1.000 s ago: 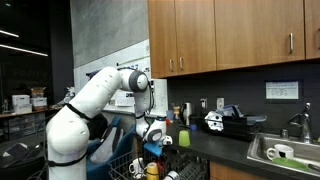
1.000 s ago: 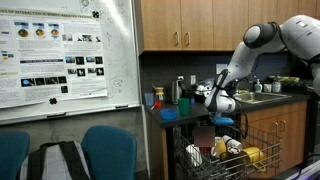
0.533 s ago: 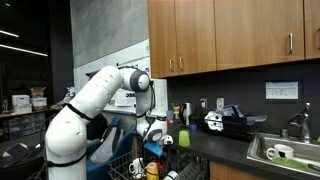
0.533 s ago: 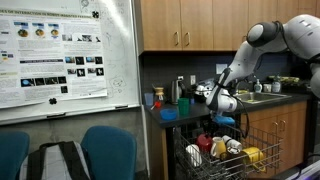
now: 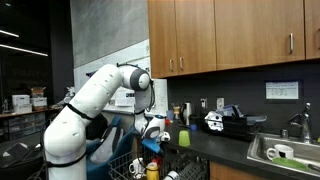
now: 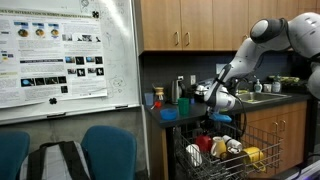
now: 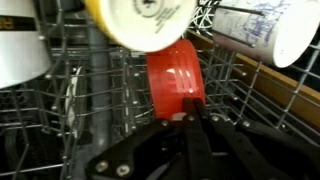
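Evidently gripper point(image 7: 190, 118) pinched shut on red cup point(image 7: 175, 78) (its rim), over dish rack point(image 7: 60, 105)

Wooden cabinets point(image 5: 230, 35) above dark counter point(image 5: 222, 148), whiteboard point(image 6: 122, 50) beside.

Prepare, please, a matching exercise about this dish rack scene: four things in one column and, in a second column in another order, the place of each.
Things:
1. red cup
2. yellow mug
3. white mug with blue print
4. green cup

Places:
A. on the counter, outside the dish rack
B. at the fingertips of the gripper
C. top right of the wrist view
D. top middle of the wrist view, above the red cup

Pairs: 1-B, 2-D, 3-C, 4-A.
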`<act>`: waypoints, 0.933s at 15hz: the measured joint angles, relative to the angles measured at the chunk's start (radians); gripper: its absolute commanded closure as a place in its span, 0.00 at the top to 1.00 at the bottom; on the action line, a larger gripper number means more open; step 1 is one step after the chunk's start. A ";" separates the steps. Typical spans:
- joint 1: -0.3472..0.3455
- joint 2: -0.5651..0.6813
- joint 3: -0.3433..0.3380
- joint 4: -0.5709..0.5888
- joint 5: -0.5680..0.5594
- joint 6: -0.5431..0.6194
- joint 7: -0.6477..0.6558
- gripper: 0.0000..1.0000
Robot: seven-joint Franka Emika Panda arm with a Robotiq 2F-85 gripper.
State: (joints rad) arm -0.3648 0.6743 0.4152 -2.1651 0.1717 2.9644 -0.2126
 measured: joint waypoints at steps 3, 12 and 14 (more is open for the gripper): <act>0.007 0.017 0.066 -0.001 0.017 0.000 0.000 0.00; 0.010 0.017 0.096 -0.015 0.023 -0.004 0.000 0.56; 0.013 0.012 0.085 -0.020 0.023 -0.004 0.001 0.70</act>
State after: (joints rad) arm -0.3516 0.6864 0.5002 -2.1850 0.1942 2.9604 -0.2111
